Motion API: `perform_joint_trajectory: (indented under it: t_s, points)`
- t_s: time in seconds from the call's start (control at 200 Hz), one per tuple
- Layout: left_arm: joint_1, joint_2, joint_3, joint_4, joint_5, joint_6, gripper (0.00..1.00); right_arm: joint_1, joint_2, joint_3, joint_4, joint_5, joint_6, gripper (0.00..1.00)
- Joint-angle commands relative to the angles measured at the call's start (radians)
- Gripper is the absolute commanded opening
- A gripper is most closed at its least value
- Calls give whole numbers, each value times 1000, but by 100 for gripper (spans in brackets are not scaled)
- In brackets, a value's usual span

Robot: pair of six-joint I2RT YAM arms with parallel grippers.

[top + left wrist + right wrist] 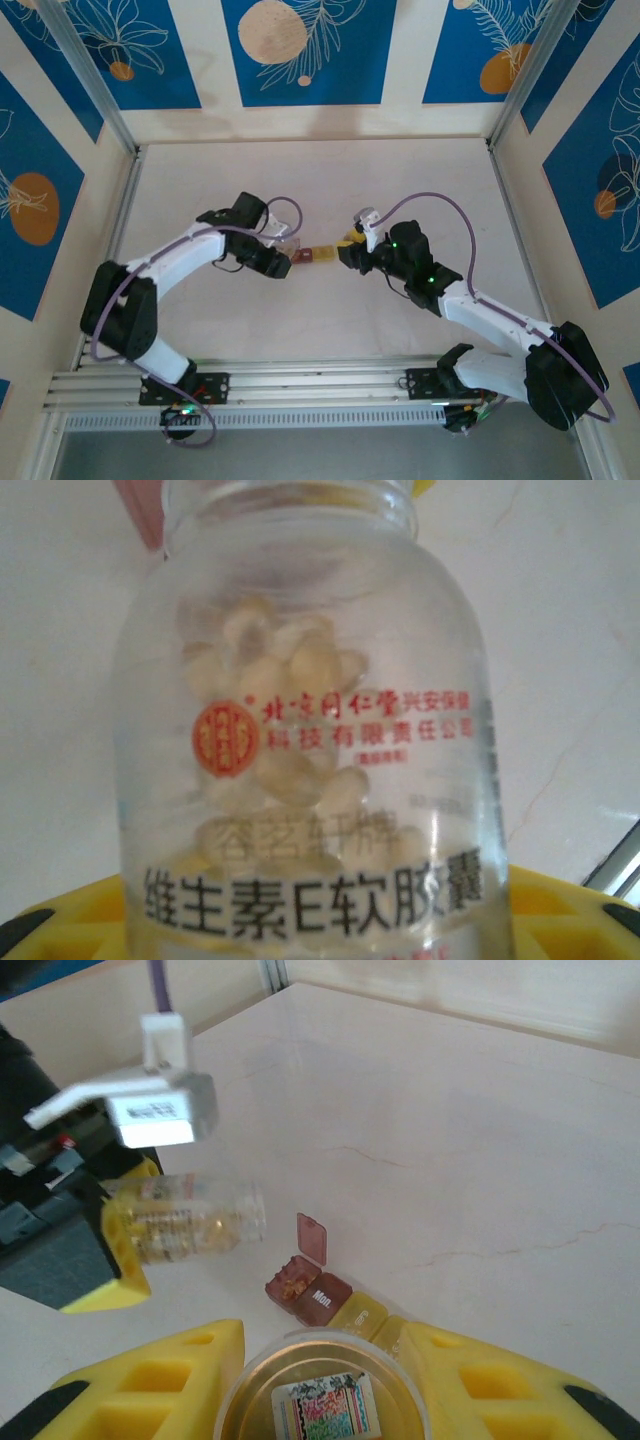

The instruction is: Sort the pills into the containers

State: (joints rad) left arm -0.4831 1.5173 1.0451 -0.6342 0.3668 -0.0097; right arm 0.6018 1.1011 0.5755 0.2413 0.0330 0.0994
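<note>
While sideways in left jaws, bottle (190, 1222) near containers (320, 1295).

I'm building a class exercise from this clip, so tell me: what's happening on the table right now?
Two robot arms are working over a small pill box. The left gripper holds a clear bottle of pale capsules, tipped on its side with its mouth toward the dark red compartment. That compartment's lid stands open, and something yellowish lies inside. The yellow compartment further along looks closed. The right gripper grips the bottle's round cap close beside the box.
</note>
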Motion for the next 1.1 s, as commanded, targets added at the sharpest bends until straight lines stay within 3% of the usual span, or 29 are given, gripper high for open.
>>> perform_joint_trajectory:
  t_s: [0.0, 0.105, 0.225, 0.285, 0.39, 0.585, 0.82, 0.885, 1.02, 1.09]
  points:
    - [6, -184, -124, 274, 57, -28, 0, 1, 11, 7, 22, -7, 6, 0]
    - [-5, -432, -317, 581, 63, -20, 0, 0, 19, 5, 24, 3, 0, 0]
    - [-34, -731, -631, 1136, 35, 60, 0, -3, 24, 5, 24, 10, -3, 0]
    - [-43, -819, -718, 1253, -8, 78, 0, -3, 25, 5, 25, 10, -5, 0]
    - [-56, -862, -676, 1117, -54, 116, 0, -5, 29, 5, 25, 13, -6, 0]
    - [-64, -791, -652, 1076, -102, 79, 0, -5, 25, 7, 21, 11, -6, 0]
    - [-67, -579, -446, 594, -169, -54, 0, -7, 23, 7, 23, 7, -3, 0]
    - [-67, -505, -389, 477, -145, -61, 0, -6, 23, 7, 23, 7, -1, 0]
    - [-67, -326, -299, 306, 12, -36, 0, -7, 23, 6, 23, 2, 1, 0]
    - [-65, -223, -245, 219, 23, -46, 0, -7, 23, 8, 21, 1, 0, 0]
